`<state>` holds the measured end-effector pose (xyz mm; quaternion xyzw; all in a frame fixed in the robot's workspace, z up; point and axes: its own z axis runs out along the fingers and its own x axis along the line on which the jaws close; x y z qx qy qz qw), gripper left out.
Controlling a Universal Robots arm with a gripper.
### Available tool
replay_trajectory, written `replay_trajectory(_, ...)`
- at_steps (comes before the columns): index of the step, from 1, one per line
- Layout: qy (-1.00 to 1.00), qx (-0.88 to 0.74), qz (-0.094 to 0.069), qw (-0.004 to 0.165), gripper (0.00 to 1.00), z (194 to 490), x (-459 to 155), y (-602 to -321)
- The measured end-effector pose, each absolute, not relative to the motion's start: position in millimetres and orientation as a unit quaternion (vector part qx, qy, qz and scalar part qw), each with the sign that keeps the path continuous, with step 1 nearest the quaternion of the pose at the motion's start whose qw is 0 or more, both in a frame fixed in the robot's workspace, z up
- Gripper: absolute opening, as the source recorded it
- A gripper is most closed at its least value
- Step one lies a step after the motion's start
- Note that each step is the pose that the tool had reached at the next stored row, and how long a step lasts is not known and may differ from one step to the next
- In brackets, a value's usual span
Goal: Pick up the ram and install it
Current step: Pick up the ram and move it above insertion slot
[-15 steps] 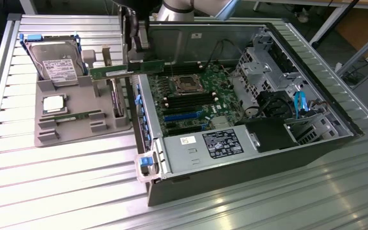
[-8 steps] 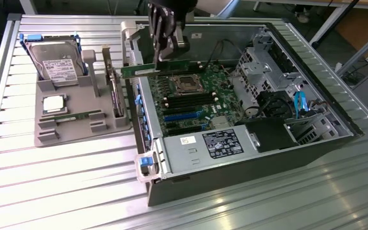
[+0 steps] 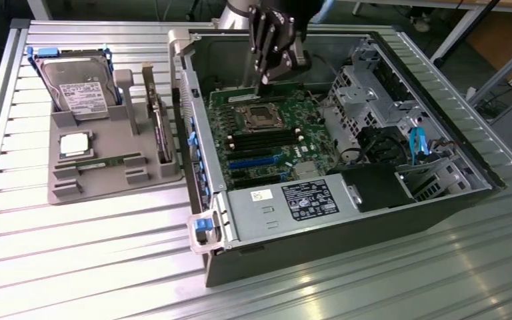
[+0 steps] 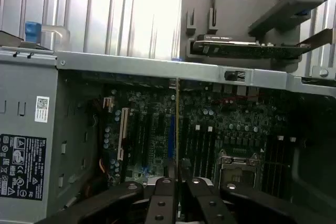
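The jaws are pinching the ram (image 4: 177, 124), a thin green stick seen edge-on in the wrist view, clamped between two black fingers (image 4: 160, 203) and reaching out over the motherboard (image 3: 269, 137). In the exterior view the jaws hang inside the open computer case (image 3: 205, 220), over the upper part of the board in that picture, just above the processor socket (image 3: 261, 115); whether the stick touches the board I cannot tell. The black memory slots (image 3: 258, 141) lie below the socket, and the power supply (image 3: 296, 200) lies below them. On the exterior view's left, beside the case, a grey tray (image 3: 69, 190) sits on the slatted bench (image 3: 87, 267), holding a hard drive (image 3: 78, 93), a square silver processor (image 3: 75, 143), an upright expansion card (image 3: 160, 127) and a second, matching stick (image 3: 105, 162) standing on its edge
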<state>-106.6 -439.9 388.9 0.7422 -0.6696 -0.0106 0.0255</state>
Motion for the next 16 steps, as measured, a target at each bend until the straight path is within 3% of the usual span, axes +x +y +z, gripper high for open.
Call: replay_trajectory(16, -0.705, 0.708, -0.011, 0.031, 0.13, 360.2, -42.4, -426.6)
